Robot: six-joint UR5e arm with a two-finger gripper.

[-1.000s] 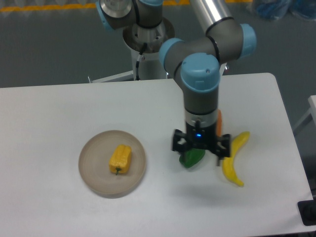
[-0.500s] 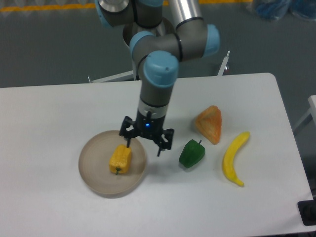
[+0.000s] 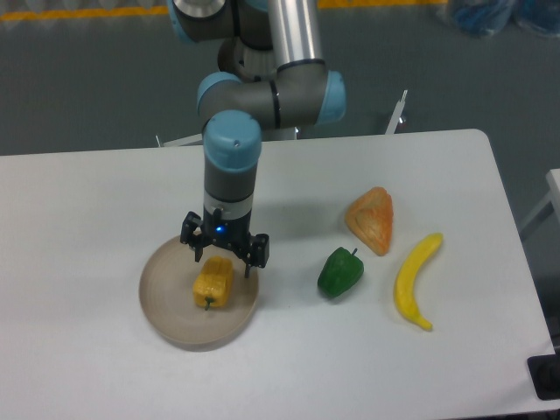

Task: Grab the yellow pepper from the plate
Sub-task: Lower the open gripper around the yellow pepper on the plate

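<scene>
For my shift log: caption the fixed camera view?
Open gripper above the yellow pepper on the plate.

I take this for a robotics lab or test cell. The arm (image 3: 262,87) stands on a pedestal behind the far edge of a plain white table (image 3: 105,201). Beyond it I see grey floor (image 3: 87,79) with a yellow line (image 3: 79,12) along the top, and toy food sits toward the table's right edge.
</scene>
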